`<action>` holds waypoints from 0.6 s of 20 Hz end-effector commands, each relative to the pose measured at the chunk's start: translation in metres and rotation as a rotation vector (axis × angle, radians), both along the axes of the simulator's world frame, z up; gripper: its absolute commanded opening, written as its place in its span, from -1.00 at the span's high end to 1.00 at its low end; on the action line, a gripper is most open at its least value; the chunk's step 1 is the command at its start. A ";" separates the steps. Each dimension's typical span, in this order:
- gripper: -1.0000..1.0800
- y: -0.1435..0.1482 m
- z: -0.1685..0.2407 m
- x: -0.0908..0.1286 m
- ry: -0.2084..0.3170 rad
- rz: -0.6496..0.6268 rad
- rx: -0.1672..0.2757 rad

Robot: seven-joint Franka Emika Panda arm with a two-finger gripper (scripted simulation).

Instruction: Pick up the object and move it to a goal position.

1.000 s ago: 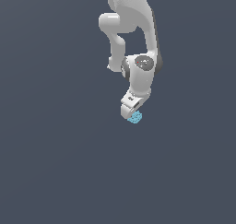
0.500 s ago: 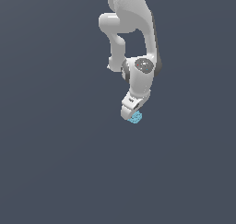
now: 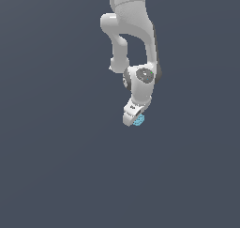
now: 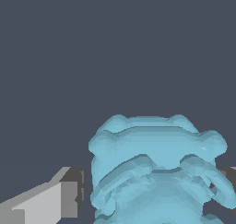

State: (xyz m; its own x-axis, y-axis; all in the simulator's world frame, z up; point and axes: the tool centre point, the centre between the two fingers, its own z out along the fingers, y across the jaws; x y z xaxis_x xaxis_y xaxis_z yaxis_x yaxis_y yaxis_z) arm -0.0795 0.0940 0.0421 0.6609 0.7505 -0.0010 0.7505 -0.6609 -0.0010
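Item 1, arm: the white jointed Franka arm [image 3: 133, 39] entered your exterior view at 12 o'clock, cut off by the frame edge, and folded down to a wrist near centre. The white gripper [image 3: 132, 117] pointed down toward 7 o'clock.

Item 2, object: the small light-blue, lumpy, ridged object [image 3: 138, 121] sat at the gripper's tip, on its 4 o'clock side, touching it and mostly hidden behind it.

Item 3, wrist view: the object [image 4: 154, 165] sat between one pale grey finger [image 4: 44, 202] and a dark sliver of the other finger [image 4: 225, 177]. The pincer was open around it.

Item 4, limits: you could not read the fingers in the exterior view; only the wrist view showed the ridges. The plain dark grey ground [image 3: 56, 166] offered no landmarks.
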 end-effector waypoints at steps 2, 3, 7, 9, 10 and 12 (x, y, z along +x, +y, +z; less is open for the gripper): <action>1.00 0.000 -0.002 0.001 -0.001 0.000 0.000; 1.00 0.000 -0.002 0.001 -0.001 0.000 0.000; 1.00 0.000 -0.002 0.001 -0.001 0.000 0.000; 1.00 0.000 -0.002 0.001 -0.001 0.000 0.000; 1.00 0.000 -0.002 0.001 -0.001 0.000 0.000; 1.00 0.000 -0.001 0.001 -0.003 0.000 0.000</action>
